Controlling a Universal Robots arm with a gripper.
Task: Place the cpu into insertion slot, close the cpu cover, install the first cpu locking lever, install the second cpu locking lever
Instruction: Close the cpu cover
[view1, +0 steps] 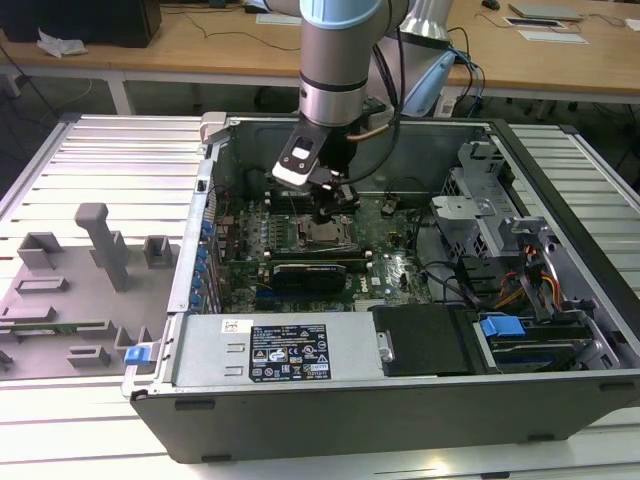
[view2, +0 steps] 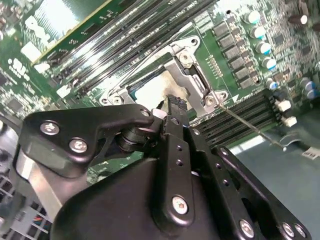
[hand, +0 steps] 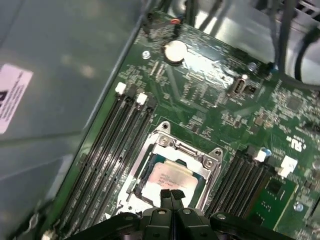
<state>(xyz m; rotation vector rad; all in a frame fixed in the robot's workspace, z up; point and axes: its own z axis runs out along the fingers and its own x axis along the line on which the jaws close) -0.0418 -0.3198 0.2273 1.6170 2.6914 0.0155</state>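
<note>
We see the cpu (hand: 169, 176) lying flat, silver top up, in the insertion slot (hand: 141, 175), directly under the gripper (hand: 171, 194) tips; we cannot tell if they touch. It is square, so no long axis, with faint print on its top. The fingers (hand: 165, 195) are pressed together, holding nothing. The cpu cover (hand: 206, 172), a thin grey metal frame, appears to lie flat around the chip. A thin wire lever (view2: 250, 125) angles away from the socket corner. Long black memory slots (hand: 107, 145) flank it on the green circuit board (hand: 210, 100). In the exterior view, the arm reaches down into the open computer case (view1: 560, 300).
</note>
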